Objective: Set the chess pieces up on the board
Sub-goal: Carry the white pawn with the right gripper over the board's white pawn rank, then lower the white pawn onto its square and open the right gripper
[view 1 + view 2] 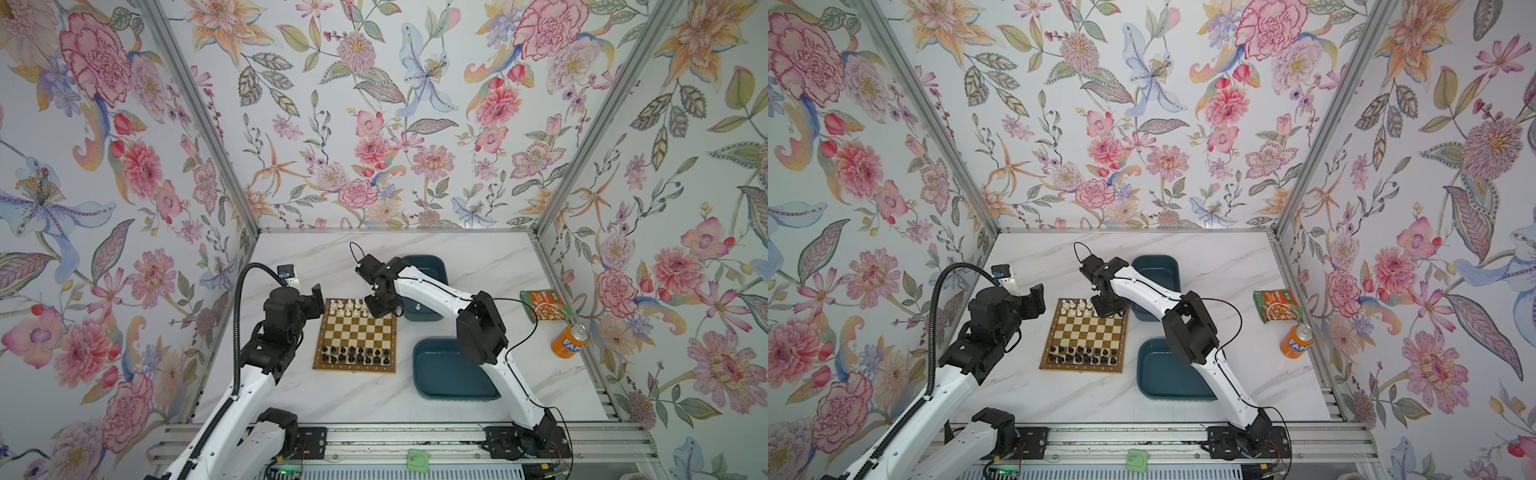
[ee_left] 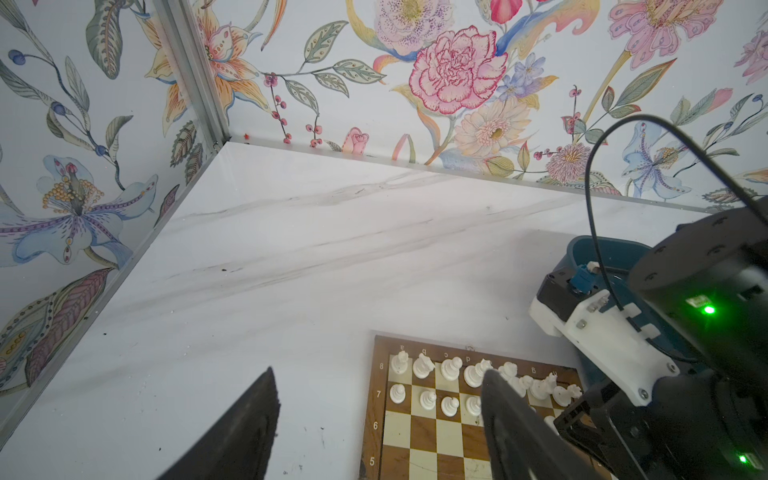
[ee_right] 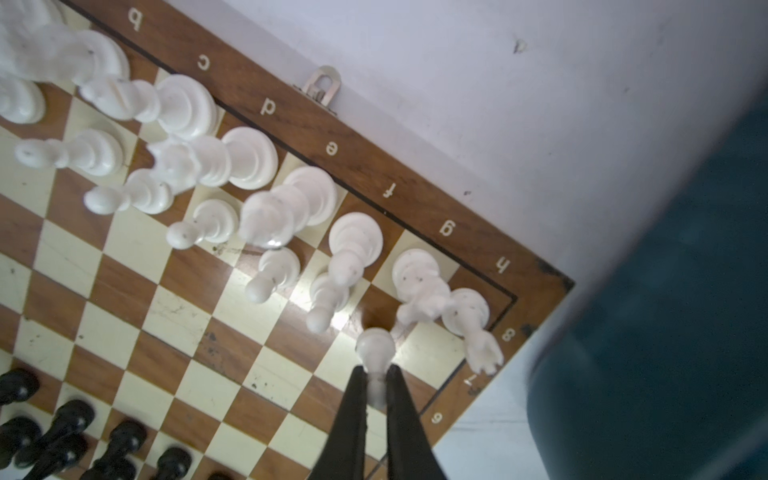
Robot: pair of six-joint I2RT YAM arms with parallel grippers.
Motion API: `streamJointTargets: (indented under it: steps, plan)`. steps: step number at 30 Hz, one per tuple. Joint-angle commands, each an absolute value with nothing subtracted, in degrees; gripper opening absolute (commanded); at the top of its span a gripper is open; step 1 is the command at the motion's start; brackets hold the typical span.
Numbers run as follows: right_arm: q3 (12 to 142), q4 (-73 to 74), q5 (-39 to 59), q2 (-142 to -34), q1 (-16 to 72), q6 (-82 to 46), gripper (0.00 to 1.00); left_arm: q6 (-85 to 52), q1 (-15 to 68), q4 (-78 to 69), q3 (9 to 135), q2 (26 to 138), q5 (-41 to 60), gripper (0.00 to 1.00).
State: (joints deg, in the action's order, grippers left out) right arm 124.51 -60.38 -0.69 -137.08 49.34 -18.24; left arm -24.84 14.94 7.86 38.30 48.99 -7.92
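From where I stand, the board [image 1: 354, 332] lies flat in the middle of the marble table [image 1: 311, 257]. The white pieces [image 1: 347, 307] crowd its 12 o'clock edge and the black pieces [image 1: 357, 355] fill two rows along its 6 o'clock edge.

The right end effector [image 3: 376, 374] reaches in from 3 o'clock over the board's 1 o'clock corner. Its fingers [image 3: 353, 419] are drawn narrow, pinching a white pawn [image 3: 375, 347] by its slim part. The pawn hangs over the second white row, close to the g and h files, where two squares are bare. Whether it touches the wood I cannot tell.

The left end effector [image 2: 379, 371] hangs just off the board's 11 o'clock corner, above bare table. Its fingers are spread wide with nothing between them.

A far teal tub [image 1: 432, 266] sits at about 1 o'clock from the board, partly under the right arm. A near teal tub [image 1: 444, 374] sits at 4 o'clock. Well apart, toward the table's 3 o'clock edge, a snack packet [image 1: 542, 305] lies flat and an orange can [image 1: 570, 340] stands near it.
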Motion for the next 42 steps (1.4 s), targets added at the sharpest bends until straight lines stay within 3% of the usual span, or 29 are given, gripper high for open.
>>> streamJointTargets:
  steps: [1, 42]
  plan:
    - [125.5, -61.8, -1.4, -137.9, 48.9, -18.1, 0.12, -24.4, 14.2, 7.2, 39.9, 49.3, -8.4, 0.78]
    - [127.1, -62.4, -0.1, -139.4, 49.0, -18.9, 0.18, -24.4, 12.7, 8.2, 38.6, 47.5, -7.9, 0.78]
